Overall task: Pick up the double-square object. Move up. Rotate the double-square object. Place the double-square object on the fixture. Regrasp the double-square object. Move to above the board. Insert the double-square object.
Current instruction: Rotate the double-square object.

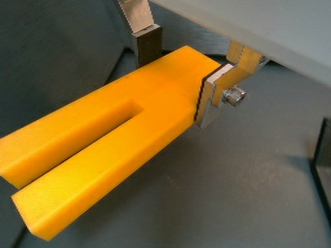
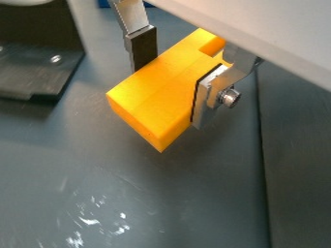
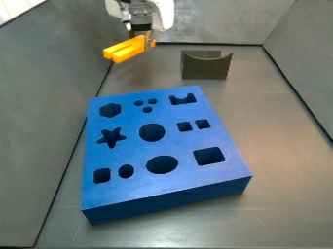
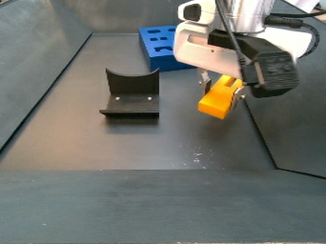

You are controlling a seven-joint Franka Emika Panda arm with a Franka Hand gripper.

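Between the tool's point(image 1: 181, 68) silver fingers point(image 1: 214, 97), the yellow-orange, slotted, two-pronged double-square object point(image 1: 110, 136) is clamped at its solid end, raised off the floor.

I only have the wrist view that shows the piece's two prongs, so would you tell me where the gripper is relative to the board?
Observer: In a side view the gripper hangs in the air beyond the board's far edge, not over it.
Operator: Thank you. Is the fixture occupied?
Observer: No. The fixture stands bare on the floor; its notch holds nothing.
Operator: And how does the double-square object sit in the grip?
Observer: The double-square object is clamped at its solid end, clear of the floor and about level, prongs pointing left and toward the camera, in that side view.
Operator: Is the fixture close to it?
Observer: It stands apart, to one side of the gripper, not below it.
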